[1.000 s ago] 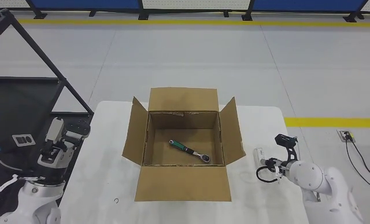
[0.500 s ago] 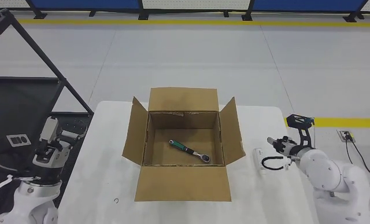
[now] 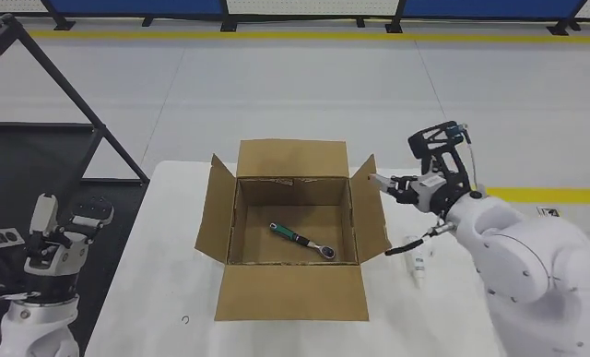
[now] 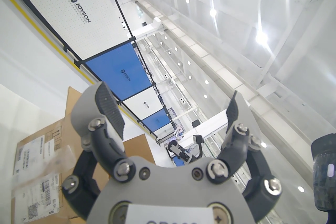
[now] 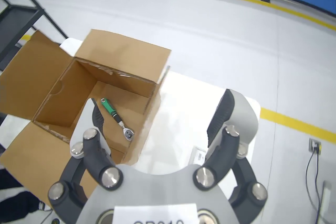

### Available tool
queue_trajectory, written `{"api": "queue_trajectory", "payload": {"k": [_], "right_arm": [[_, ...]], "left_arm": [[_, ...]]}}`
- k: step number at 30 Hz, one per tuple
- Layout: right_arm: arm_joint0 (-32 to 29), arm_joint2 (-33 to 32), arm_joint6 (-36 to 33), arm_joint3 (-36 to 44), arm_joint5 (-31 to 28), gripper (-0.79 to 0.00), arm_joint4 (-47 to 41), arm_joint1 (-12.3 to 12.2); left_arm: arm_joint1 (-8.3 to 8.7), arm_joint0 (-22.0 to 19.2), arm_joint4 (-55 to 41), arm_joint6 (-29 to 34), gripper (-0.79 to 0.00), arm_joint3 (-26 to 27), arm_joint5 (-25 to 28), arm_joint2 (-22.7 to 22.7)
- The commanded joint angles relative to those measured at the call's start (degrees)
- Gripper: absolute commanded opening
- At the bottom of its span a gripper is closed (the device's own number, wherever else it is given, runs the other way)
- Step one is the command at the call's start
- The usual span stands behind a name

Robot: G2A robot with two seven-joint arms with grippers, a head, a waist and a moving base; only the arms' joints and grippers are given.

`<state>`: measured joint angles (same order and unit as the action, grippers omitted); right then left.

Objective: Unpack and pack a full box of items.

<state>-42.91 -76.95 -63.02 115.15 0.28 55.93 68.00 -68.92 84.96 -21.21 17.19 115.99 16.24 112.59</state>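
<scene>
The box [image 3: 291, 292] sits open in the middle of the table [image 3: 157, 283]. A green-handled wrench [image 3: 301, 240] lies on its floor. We think we are unpacking, and the wrench is next to come out. A small white thing [image 3: 418, 262] lies on the table just beside the box. Our right gripper [image 5: 160, 101] hangs up near the box's right flap, spread wide and holding nothing. It needs to dip inside and pinch the wrench. Our left gripper [image 4: 168, 93] is far off to the side, wide open and empty too.

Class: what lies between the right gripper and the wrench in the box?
An open side flap of the box stands between the right gripper and the wrench, as the top view shows.
</scene>
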Motion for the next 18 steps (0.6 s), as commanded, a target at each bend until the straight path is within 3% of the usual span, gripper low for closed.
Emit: {"api": "queue_trajectory", "payload": {"k": [1,10,18], "right_arm": [[4.4,4.5,-0.7,-3.0,-3.1,0.0,-2.4,0.4],[21.0,25.4,-3.0,-24.5,-10.6,0.0,-10.1,4.6],[29.5,40.6,-1.3,-42.3,-12.7,0.0,-13.5,10.5]], "left_arm": [[-0.04,0.7,-0.8,-0.3,0.0,-0.1,0.2,0.9],[-0.09,3.0,-3.4,0.1,0.0,-0.2,0.8,4.1],[-0.11,3.6,-4.6,1.0,0.0,-0.2,0.9,4.9]]}}
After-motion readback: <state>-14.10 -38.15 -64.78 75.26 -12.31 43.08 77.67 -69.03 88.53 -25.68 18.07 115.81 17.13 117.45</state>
